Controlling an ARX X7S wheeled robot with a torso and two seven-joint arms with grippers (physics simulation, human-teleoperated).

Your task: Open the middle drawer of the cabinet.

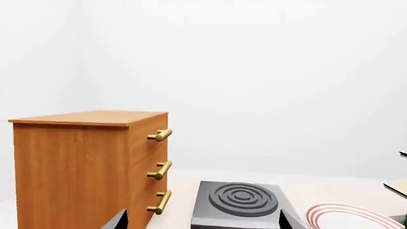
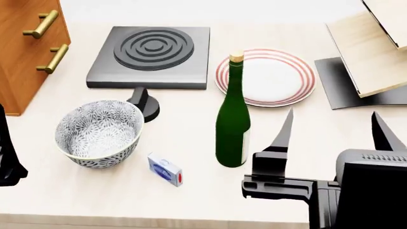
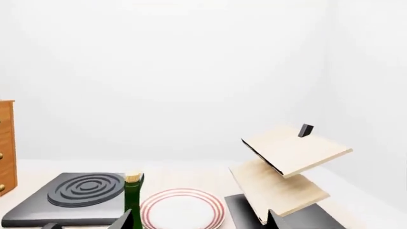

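The cabinet [image 1: 76, 167] is orange-brown wood with three stacked drawers and brass bar handles. The middle drawer [image 1: 144, 168] is shut, and its handle [image 1: 160, 170] sits between the top and bottom ones. In the head view the cabinet [image 2: 22, 71] stands at the far left with two handles showing. My left gripper [image 1: 203, 223] is open and empty. It is high over the table, well short of the cabinet's front. Only a dark part of the left arm [image 2: 6, 162] shows in the head view. My right gripper [image 2: 332, 136] is open and empty at the near right.
A grey hotplate [image 2: 149, 50] lies right of the cabinet. A patterned bowl [image 2: 98, 131], a small black object [image 2: 145, 102], a small blue box [image 2: 165, 169], a green bottle [image 2: 233, 124] and a red-rimmed plate [image 2: 267, 76] are on the table. A pale wood rack [image 2: 369, 52] stands far right.
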